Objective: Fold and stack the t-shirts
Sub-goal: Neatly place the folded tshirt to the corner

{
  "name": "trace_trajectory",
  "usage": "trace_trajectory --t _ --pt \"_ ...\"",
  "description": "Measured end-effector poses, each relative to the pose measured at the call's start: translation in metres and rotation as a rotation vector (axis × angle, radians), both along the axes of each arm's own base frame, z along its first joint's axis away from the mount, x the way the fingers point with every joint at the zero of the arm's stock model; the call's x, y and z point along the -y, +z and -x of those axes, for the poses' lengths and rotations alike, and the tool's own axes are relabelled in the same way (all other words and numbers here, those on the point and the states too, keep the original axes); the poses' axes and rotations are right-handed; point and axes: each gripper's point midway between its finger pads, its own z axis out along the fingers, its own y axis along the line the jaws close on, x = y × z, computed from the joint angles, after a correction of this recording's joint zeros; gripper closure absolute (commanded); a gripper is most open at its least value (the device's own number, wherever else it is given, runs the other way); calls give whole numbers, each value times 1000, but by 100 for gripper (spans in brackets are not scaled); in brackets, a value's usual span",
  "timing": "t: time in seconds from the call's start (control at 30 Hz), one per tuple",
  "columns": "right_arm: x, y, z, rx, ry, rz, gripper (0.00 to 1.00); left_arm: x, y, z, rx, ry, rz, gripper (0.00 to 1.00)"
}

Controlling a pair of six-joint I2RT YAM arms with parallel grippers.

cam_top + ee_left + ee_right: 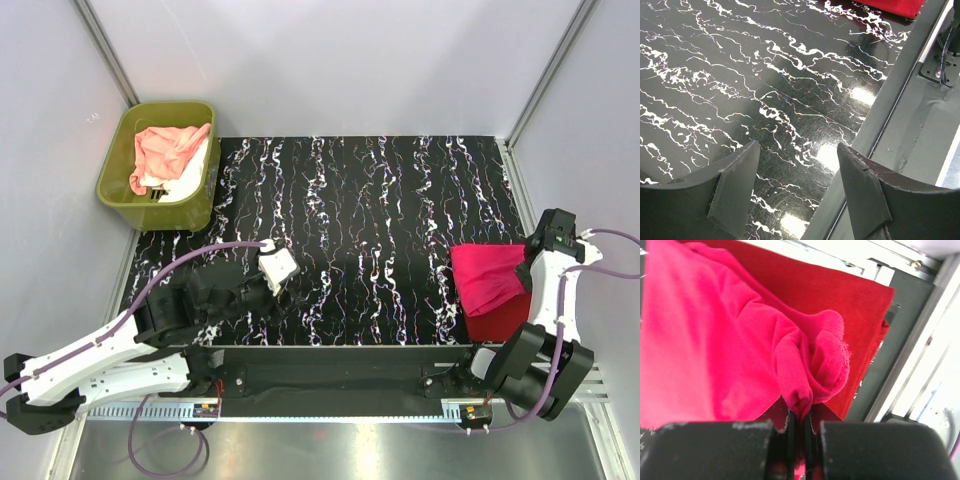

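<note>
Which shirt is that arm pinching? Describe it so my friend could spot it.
On the black marbled table, look to the right edge, where two shirts lie stacked. It is the hot pink shirt on top, a fold of it pinched in the right gripper. Its neighbour beneath, the darker red shirt, is duller and lies flat.

The black white-veined tabletop looked glossy and smooth, the hot pink t-shirt and darker red t-shirt were soft matt cloth, the olive tub plastic.
</note>
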Motion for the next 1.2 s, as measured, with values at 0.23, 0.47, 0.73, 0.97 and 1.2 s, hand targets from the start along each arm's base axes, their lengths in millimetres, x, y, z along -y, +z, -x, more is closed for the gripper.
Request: trace_trajectory --t 0.23,0.47,0.73,0.97,1.2 --pt "5 -10 9 -44 -97 10 100 0 0 0 0 0 0 30" --pt "9 -24 17 -95 -159 14 89 0 0 0 4 -2 -3 30" --pt "18 -26 47 -198 -359 37 29 -1 0 -1 10 -4 -8 29" --pt "15 -5 71 -244 -452 62 77 -2 -1 -2 20 2 -16 29" --pt "0 -9 46 -93 -359 -1 93 -2 -2 -2 17 2 -23 29"
